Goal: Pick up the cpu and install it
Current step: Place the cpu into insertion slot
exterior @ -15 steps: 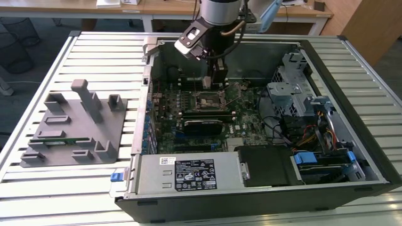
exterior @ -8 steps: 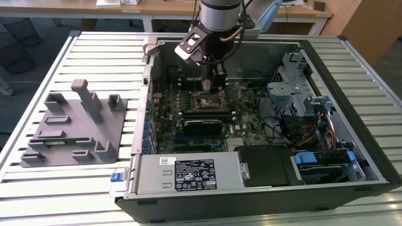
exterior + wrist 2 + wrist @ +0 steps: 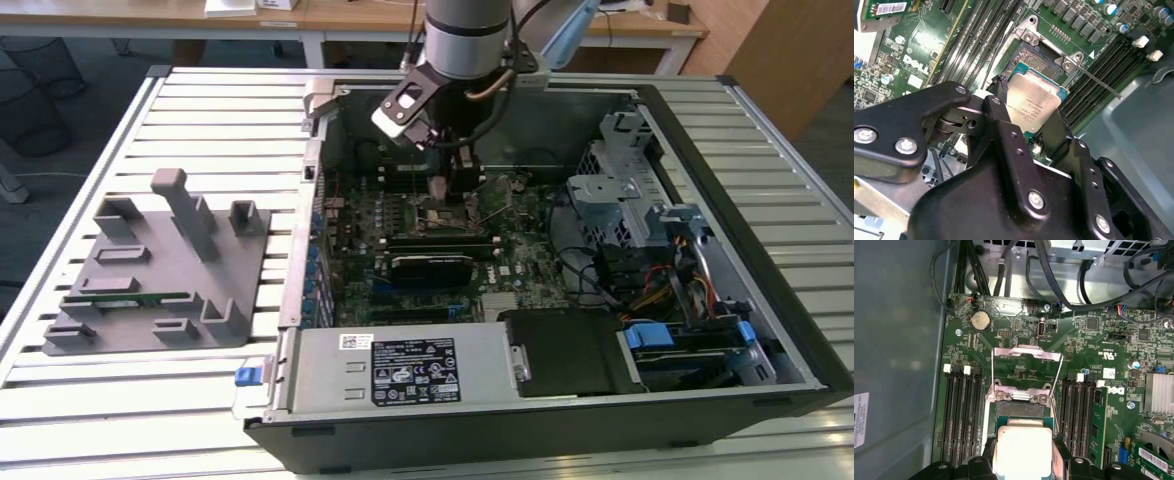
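Your gripper (image 3: 1030, 112) clasps the cpu (image 3: 1036, 97) by its edges over the open socket frame (image 3: 1029, 35). The fingers (image 3: 1004, 125) hide its near edge.

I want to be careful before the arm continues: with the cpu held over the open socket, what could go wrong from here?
The end effector grips the cpu by its edges above the socket, and the chip looks tilted. If it lands askew, it might damage the socket contacts. The raised load plate and its lever stand close, so the end effector could snag them.
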You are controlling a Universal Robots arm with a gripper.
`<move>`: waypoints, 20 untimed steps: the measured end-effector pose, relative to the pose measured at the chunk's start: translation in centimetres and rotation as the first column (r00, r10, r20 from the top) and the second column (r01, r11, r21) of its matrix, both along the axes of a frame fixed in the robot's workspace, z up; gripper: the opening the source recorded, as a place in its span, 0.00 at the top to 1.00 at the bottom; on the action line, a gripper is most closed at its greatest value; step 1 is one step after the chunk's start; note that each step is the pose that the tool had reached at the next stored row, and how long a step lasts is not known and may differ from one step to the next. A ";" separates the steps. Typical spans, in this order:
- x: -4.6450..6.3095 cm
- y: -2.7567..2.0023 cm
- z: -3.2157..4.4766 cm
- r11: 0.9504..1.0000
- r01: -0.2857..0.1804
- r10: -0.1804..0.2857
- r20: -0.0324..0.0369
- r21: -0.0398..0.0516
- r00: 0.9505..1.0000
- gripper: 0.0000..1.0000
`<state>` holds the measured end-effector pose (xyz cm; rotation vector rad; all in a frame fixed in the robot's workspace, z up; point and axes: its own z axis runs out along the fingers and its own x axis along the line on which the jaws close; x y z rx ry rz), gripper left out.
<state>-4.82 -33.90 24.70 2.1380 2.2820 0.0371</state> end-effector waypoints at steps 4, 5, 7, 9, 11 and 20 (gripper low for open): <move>0.0 0.00 -0.50 1.000 0.000 0.000 0.000 0.000 1.000 0.47; 0.0 0.00 -0.63 1.000 0.000 0.000 0.000 0.000 1.000 0.47; 0.0 -0.01 -0.82 1.000 0.001 -0.001 0.002 0.000 1.000 0.47; 0.0 -0.01 -0.98 1.000 0.000 0.000 0.009 0.000 1.000 0.47; 0.0 -0.01 -1.15 1.000 0.000 0.000 0.016 0.000 1.000 0.47; -0.1 -0.01 -2.58 1.000 0.007 -0.007 0.020 0.000 1.000 0.47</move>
